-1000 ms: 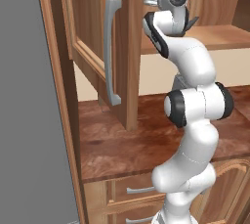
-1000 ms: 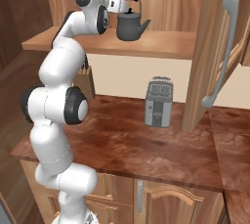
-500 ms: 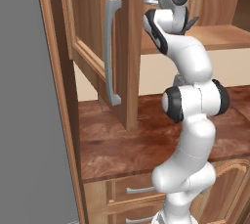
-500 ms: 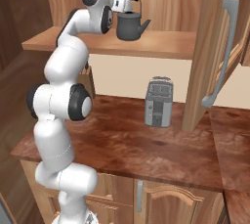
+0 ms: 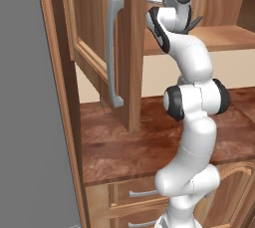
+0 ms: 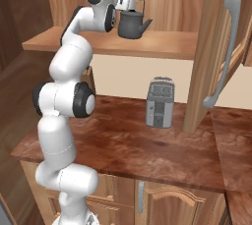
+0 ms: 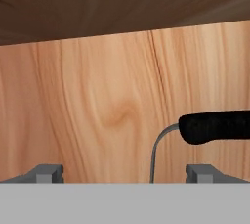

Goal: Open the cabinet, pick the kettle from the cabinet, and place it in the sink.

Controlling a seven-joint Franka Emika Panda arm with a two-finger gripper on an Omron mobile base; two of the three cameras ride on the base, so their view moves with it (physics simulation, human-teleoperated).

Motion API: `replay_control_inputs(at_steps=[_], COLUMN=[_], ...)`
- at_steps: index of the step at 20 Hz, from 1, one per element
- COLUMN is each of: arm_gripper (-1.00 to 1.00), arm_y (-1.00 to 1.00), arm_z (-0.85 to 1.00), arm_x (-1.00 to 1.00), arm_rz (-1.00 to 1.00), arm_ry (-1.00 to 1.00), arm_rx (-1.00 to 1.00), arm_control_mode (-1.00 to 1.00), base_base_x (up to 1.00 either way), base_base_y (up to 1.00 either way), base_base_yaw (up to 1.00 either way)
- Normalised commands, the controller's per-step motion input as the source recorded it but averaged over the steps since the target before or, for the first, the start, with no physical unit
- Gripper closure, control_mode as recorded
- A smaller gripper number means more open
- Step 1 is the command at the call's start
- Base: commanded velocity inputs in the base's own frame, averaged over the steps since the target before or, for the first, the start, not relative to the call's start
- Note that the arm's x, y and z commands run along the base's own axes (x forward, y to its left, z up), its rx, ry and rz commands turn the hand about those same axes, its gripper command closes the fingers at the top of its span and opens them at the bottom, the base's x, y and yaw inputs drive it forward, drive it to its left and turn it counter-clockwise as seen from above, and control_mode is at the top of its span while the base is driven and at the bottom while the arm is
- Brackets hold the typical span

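The cabinet stands open, its left door point(image 5: 94, 33) and right door point(image 6: 216, 47) swung out over the counter. The small dark grey kettle point(image 6: 132, 24) sits upright on the wooden shelf point(image 6: 167, 44) inside. My arm reaches up into the cabinet, and the gripper point(image 6: 126, 3) is at the height of the kettle's arched handle, just left of it. In the hand view the gripper point(image 7: 124, 173) is open with the thin metal side of the kettle's handle between its fingertips point(image 7: 46, 171). The black handle point(image 7: 215, 127) lies to the right, above the right fingertip. The sink is out of view.
A boxy silver toaster point(image 6: 160, 102) stands on the reddish-brown counter point(image 6: 123, 145) below the shelf. The long grey bar handles point(image 5: 114, 53) of the open doors jut towards me. A grey wall point(image 5: 30, 122) is close on the left. Base cabinets point(image 6: 162, 204) are below.
The hand has crept a little further into the cabinet towards the kettle's handle. The jaws stay wide, and the kettle has moved slightly.
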Motion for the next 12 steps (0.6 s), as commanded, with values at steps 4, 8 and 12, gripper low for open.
replay_control_inputs(at_steps=[4,8,12], arm_gripper=[-1.00,-1.00,1.00], arm_y=[-0.02,0.01,0.02], arm_z=[-0.05,-0.09,-0.11], arm_x=[0.02,0.00,0.00], arm_rz=[0.00,0.00,0.00], arm_ry=[0.00,0.00,0.00], arm_rx=[0.00,0.00,0.00], arm_control_mode=[-1.00,-1.00,-1.00], base_base_x=[0.00,0.00,0.00], base_base_y=[0.00,0.00,0.00], base_base_yaw=[0.00,0.00,0.00])
